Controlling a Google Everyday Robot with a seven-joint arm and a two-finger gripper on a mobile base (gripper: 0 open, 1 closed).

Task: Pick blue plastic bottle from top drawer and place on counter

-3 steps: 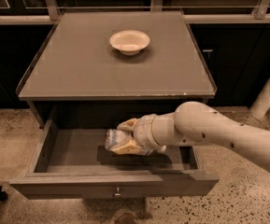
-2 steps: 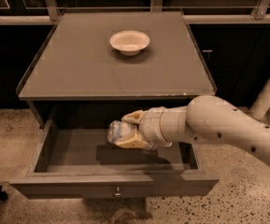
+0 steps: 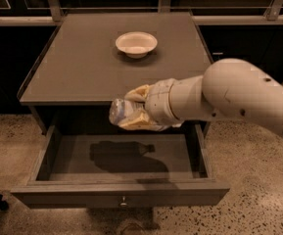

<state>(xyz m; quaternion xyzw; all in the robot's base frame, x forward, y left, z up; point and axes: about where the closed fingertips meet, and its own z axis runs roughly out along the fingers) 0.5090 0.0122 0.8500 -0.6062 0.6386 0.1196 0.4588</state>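
Note:
My gripper [image 3: 131,110] is shut on the blue plastic bottle [image 3: 118,111], a small clear bluish bottle held lying sideways between the pale fingers [image 3: 137,94]. It hangs above the open top drawer [image 3: 48,153], level with the front edge of the counter [image 3: 82,67]. The bottle's shadow lies on the drawer floor below. The drawer's small round knob [image 3: 123,200] shows at the centre of its front. Most of the bottle is hidden by the fingers.
A white bowl [image 3: 136,43] sits on the far middle of the counter. The thick white arm [image 3: 239,102] reaches in from the right over the drawer's right side. Speckled floor surrounds the cabinet; dark cabinets and metal rails stand behind.
The gripper has lifted the bottle up out of the drawer, from near the drawer floor to about counter-edge height, drifting slightly left.

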